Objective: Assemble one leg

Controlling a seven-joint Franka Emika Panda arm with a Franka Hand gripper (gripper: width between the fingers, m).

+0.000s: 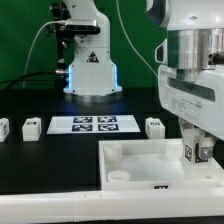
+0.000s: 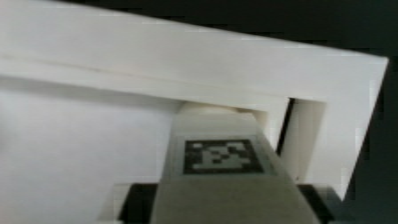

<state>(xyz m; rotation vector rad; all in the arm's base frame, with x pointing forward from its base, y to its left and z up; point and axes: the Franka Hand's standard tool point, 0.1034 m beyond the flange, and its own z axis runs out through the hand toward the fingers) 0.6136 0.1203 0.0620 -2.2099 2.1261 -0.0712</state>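
Note:
My gripper (image 1: 197, 150) is shut on a leg (image 1: 190, 151), a small white block with a square tag. It holds the leg upright inside the large white tray (image 1: 130, 160), at the tray's near corner on the exterior view's right. In the wrist view the leg (image 2: 222, 150) runs out from between the dark fingers (image 2: 157, 200) of my gripper (image 2: 222, 205) toward the tray's raised corner wall (image 2: 267, 75). Whether the leg's tip touches the tray floor is hidden. Three other legs stand on the black table (image 1: 3, 128), (image 1: 31, 126), (image 1: 154, 126).
The marker board (image 1: 93, 123) lies on the table behind the tray, between the loose legs. The robot's base (image 1: 92, 70) stands at the back. The tray has a round socket (image 1: 119, 172) at its near corner on the exterior view's left.

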